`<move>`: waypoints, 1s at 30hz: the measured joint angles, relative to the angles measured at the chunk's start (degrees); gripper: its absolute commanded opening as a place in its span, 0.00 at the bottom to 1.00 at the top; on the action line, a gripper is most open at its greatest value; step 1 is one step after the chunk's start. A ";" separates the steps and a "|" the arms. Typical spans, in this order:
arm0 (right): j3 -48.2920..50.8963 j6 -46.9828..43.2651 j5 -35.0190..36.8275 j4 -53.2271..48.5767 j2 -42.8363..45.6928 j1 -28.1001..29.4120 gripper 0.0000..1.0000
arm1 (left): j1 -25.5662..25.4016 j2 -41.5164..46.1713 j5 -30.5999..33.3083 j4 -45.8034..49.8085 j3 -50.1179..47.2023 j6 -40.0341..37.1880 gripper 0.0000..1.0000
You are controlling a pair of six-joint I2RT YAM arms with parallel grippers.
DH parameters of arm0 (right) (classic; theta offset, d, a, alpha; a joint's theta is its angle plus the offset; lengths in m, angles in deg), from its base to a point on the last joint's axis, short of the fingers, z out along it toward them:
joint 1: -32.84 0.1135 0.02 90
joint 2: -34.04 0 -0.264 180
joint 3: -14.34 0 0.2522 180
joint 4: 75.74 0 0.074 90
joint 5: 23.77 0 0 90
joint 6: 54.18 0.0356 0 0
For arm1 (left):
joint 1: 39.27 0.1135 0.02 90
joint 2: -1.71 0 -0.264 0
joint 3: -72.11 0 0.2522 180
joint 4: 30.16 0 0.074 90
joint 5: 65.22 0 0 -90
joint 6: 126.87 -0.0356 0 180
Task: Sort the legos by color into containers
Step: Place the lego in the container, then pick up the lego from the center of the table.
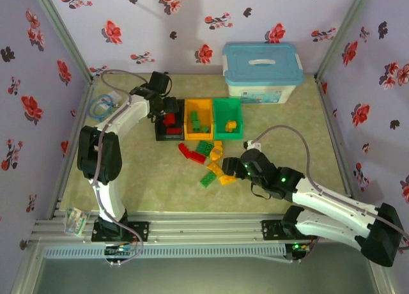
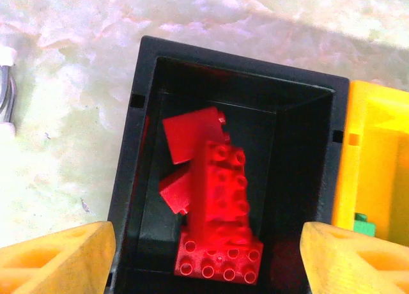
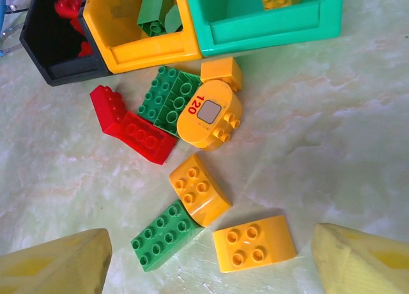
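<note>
My left gripper (image 1: 167, 108) hangs open over the black bin (image 2: 131, 147), its yellow fingers (image 2: 54, 259) wide on either side. A long red brick (image 2: 220, 192) shows blurred inside the bin, on top of other red legos and free of the fingers. The orange-yellow bin (image 3: 140, 48) holds green bricks, and the green bin (image 3: 268, 25) holds a yellow one. My right gripper (image 3: 211, 262) stands open above loose legos: a yellow brick (image 3: 254, 243), a green brick (image 3: 167, 235), a curved yellow brick (image 3: 199, 188), a red piece (image 3: 131, 124) and a rounded yellow piece (image 3: 208, 115).
A large white box with a light-blue lid (image 1: 261, 71) stands at the back right. A coil of blue cable (image 1: 102, 105) lies by the left wall. Bare tabletop lies to the right of the loose pile (image 1: 208, 160).
</note>
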 measured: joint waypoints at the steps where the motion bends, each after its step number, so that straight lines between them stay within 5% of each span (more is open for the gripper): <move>1: 0.00 0.00 0.07 -0.42 0.13 0.00 0.82 | -0.11 1.09 -0.09 0.22 -0.20 -0.31 0.76; 6: -0.74 -1.14 0.04 -1.90 -3.02 0.04 0.82 | -2.14 16.35 -0.13 -1.73 -8.79 -0.83 0.74; 12: -9.92 -6.05 -0.98 -3.17 -16.72 1.20 0.79 | -7.34 40.87 -0.02 -5.92 -28.74 0.76 0.70; 20: -30.71 -13.94 -3.58 -3.41 -40.37 2.86 0.66 | -13.20 56.70 3.06 -1.07 -50.12 6.97 0.68; 30: -55.21 -20.98 -3.74 -10.91 -66.79 2.86 0.59 | -16.28 73.46 4.63 4.20 -59.41 14.10 0.66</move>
